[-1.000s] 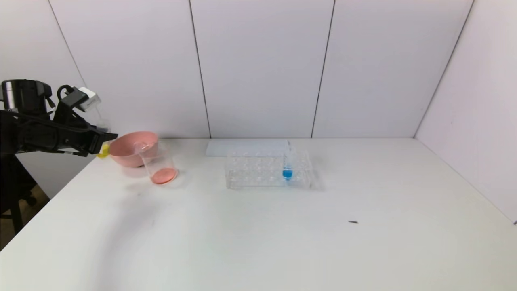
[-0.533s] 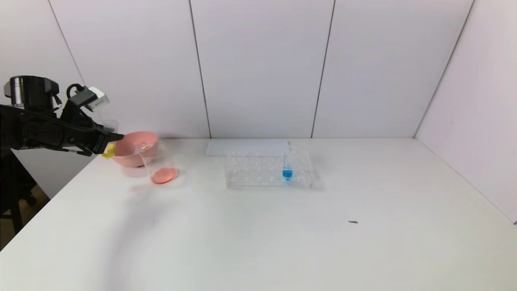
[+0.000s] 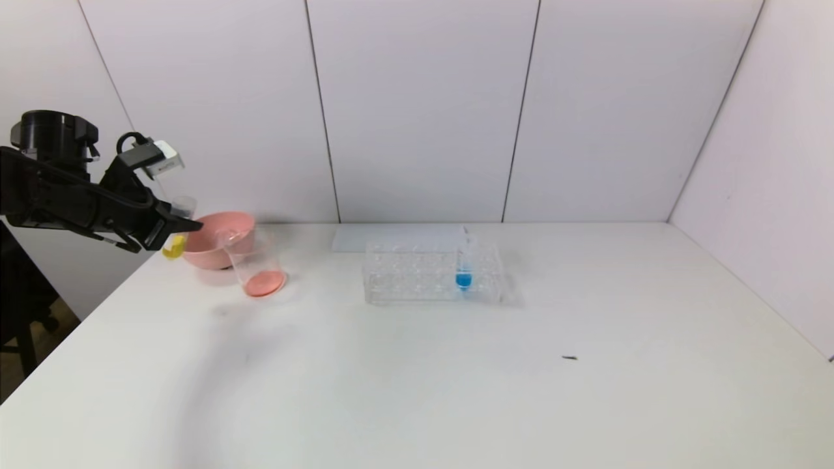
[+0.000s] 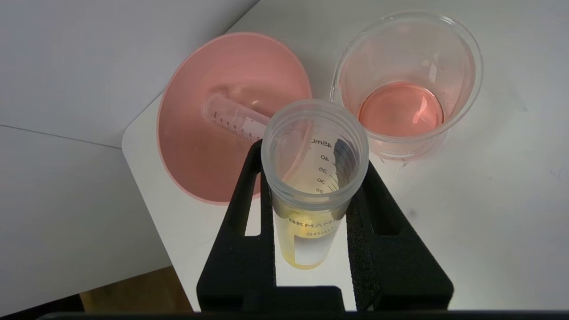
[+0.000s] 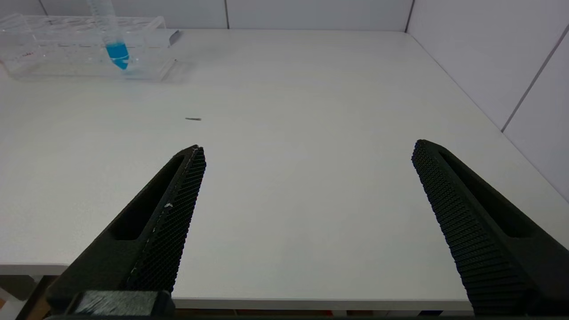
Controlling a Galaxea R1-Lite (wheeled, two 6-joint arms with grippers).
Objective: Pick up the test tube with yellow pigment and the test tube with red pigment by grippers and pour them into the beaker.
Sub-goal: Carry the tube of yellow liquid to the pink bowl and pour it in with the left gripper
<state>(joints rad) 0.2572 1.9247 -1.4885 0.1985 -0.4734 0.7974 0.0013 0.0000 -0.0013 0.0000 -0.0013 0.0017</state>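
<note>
Beside the beaker (image 4: pixel 406 84), left gripper (image 4: pixel 311 178) jaws pinch the test tube with yellow pigment (image 4: pixel 311 200) (marked "50ml").

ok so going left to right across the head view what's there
left tool holding the test tube with yellow pigment → pink bowl → beaker → tube rack → blue-tipped tube → small dark speck
</note>
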